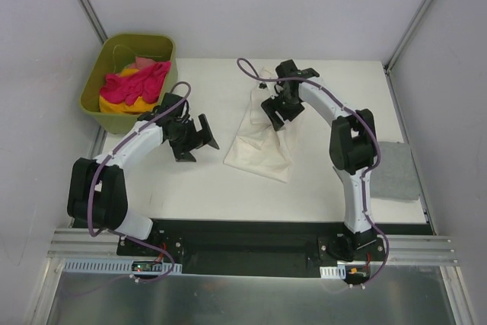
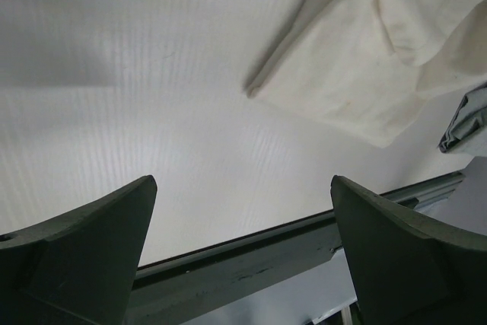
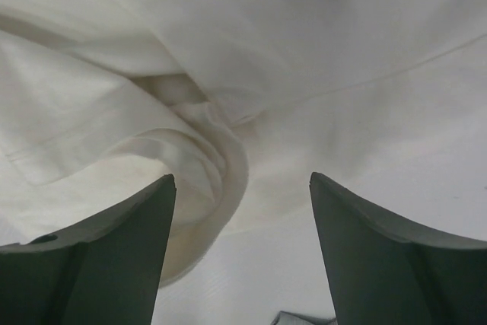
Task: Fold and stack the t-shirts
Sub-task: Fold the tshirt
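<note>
One white table (image 1: pixel 190 188) stands within pale grey walls (image 1: pixel 228 5). Cream-white t-shirt (image 1: pixel 259 150) lies crumpled mid-table, long axis far-to-near, broad end toward the arm bases. Olive tub (image 1: pixel 95 93) at the far-left corner holds pink shirt (image 1: pixel 137 85) and yellow shirt (image 1: pixel 118 106). Grey t-shirt (image 1: pixel 397 170) lies flat at the right edge. Right gripper (image 3: pixel 242 180) has its fingers apart over the cream cloth. Left gripper (image 2: pixel 242 180) has its fingers apart over bare table.

Front table (image 1: pixel 228 195) free; tub (image 1: pixel 91 90) far-left, cream t-shirt (image 1: pixel 259 150) mid-table obstruct.

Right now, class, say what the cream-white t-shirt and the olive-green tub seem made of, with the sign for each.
Cream-white t-shirt: soft matte cloth, likely cotton; it creases and folds limply. Olive-green tub: probably moulded plastic, smooth; stiff walls, rounded rim.
</note>
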You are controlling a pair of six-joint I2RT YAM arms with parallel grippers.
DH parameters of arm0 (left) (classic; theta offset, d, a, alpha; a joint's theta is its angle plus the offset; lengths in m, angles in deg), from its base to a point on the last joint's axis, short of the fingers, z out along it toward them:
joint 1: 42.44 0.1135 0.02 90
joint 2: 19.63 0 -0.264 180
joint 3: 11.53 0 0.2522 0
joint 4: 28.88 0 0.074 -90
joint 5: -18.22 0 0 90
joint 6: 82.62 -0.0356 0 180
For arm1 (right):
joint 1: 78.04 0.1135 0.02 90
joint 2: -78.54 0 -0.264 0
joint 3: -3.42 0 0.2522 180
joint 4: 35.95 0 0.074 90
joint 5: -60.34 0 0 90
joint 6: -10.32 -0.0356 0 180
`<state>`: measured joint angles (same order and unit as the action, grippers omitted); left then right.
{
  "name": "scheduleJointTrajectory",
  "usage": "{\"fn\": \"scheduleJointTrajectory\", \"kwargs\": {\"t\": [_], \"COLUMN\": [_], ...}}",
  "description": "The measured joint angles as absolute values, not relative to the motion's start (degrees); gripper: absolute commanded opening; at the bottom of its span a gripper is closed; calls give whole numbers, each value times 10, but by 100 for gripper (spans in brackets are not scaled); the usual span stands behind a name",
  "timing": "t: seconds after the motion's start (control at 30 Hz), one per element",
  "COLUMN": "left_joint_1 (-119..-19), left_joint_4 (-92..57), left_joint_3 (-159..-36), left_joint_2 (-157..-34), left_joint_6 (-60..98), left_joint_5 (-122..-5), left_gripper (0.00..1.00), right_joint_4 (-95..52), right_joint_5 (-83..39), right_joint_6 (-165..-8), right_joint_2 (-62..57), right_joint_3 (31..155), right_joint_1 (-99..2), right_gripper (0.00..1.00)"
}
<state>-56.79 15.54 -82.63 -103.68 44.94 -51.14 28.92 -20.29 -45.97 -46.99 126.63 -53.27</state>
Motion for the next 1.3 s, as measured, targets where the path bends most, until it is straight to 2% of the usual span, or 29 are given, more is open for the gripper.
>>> {"fn": "scheduleJointTrajectory", "kwargs": {"t": [0.17,0.3,0.33,0.43,0.53,0.57,0.87,1.07,1.3], "left_joint_1": [-604,-619,-620,-623,-623,-623,-602,-562,-562], "left_joint_4": [155,151,149,148,146,145,141,150,157], "left_joint_3": [-867,-886,-886,-886,-886,-884,-784,-722,-717], "left_joint_2": [-1060,-1079,-1082,-1087,-1087,-1087,-1014,-943,-932], "left_joint_6": [449,449,448,448,448,448,443,443,442], "left_joint_5": [-512,-510,-509,-508,-509,-509,-530,-545,-560], "left_gripper": [99,99,99,99,99,99,99,99,99], "right_joint_4": [266,239,235,214,186,177,106,82,68], "right_joint_5": [-284,-313,-309,-260,-180,-154,-95,-122,-175], "right_joint_6": [-464,-489,-498,-528,-565,-578,-672,-706,-733], "right_joint_2": [-452,-366,-338,-252,-195,-185,-253,-316,-360], "right_joint_3": [1257,1185,1166,1108,1054,1040,997,1000,1015], "right_joint_1": [-534,-534,-534,-535,-530,-527,-413,-388,-367], "right_gripper": [80,80,85,87,100,100,100,100,99]}}
